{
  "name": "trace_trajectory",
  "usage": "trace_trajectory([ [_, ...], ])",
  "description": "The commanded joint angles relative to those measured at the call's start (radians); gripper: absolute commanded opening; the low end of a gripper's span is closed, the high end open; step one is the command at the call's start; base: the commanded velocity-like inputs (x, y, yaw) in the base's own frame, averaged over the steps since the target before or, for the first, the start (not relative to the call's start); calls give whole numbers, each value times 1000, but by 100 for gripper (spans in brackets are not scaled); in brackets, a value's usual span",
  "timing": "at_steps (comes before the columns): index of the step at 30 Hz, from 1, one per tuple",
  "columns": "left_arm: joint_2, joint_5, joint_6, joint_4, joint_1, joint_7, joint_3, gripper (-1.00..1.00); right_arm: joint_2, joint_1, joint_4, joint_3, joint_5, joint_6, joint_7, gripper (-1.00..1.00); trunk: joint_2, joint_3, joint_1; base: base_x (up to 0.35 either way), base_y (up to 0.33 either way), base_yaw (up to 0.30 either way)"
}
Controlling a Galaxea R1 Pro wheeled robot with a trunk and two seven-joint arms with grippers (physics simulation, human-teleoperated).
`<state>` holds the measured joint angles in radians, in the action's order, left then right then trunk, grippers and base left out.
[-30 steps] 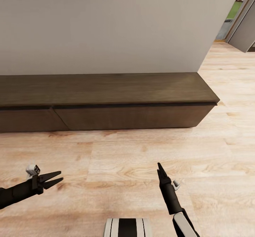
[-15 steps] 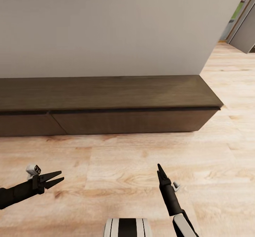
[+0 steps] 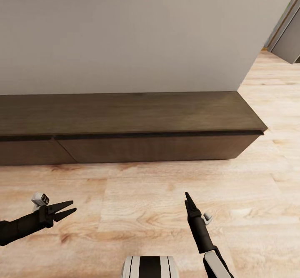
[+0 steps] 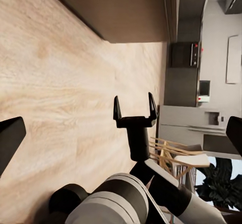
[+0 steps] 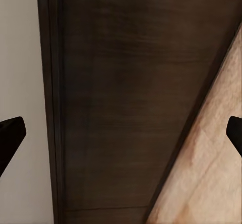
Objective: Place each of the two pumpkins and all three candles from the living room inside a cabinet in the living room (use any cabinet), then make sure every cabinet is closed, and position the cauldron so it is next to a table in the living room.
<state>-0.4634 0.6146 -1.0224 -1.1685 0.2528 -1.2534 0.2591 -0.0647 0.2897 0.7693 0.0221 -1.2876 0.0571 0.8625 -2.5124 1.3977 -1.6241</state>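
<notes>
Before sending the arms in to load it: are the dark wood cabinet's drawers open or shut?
Shut. In the head view both drawer fronts of the cabinet sit flush under its top, and no pale interior shows.

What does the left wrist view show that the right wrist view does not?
Left wrist alone: the open right gripper seen head-on, a wooden chair, a potted plant and dark kitchen units. Right wrist alone: the pale wall behind the cabinet. Both: the dark-brown cabinet, the wood floor and their own spread fingers at the frame edges.
</notes>
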Motion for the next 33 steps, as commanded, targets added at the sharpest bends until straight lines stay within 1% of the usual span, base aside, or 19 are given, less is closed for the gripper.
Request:
trace_trajectory([
  [1,0,2,-7,0,0,-1,-1,100,0,0,-1,2,-4,6,2,100,0,1,0,226,43,0],
  [6,2,2,-7,0,0,-1,-1,100,0,2,-1,2,-4,6,1,100,0,1,0,154,25,0],
  [8,9,2,-7,0,0,-1,-2,100,0,2,-3,2,-4,6,1,100,0,1,0,76,6,0],
  [9,18,0,-7,0,0,-1,-2,100,0,3,-9,2,-4,6,2,100,0,1,0,148,3,0],
  [13,27,-3,-7,0,0,0,-3,100,-1,4,-19,2,-4,6,2,100,0,1,0,246,1,0],
  [17,29,-3,-7,0,0,0,-3,100,-1,5,-22,2,-4,6,3,100,0,1,0,248,0,0],
  [22,29,-3,-1,0,0,0,-3,100,-1,5,-22,2,-4,6,4,100,0,1,0,117,0,0],
  [29,30,-2,5,0,0,-1,-3,100,0,5,-22,2,-6,6,6,100,0,1,0,256,0,0],
  [33,32,-1,10,0,0,-1,-4,100,0,5,-23,0,-9,5,33,100,0,1,0,48,0,0],
])
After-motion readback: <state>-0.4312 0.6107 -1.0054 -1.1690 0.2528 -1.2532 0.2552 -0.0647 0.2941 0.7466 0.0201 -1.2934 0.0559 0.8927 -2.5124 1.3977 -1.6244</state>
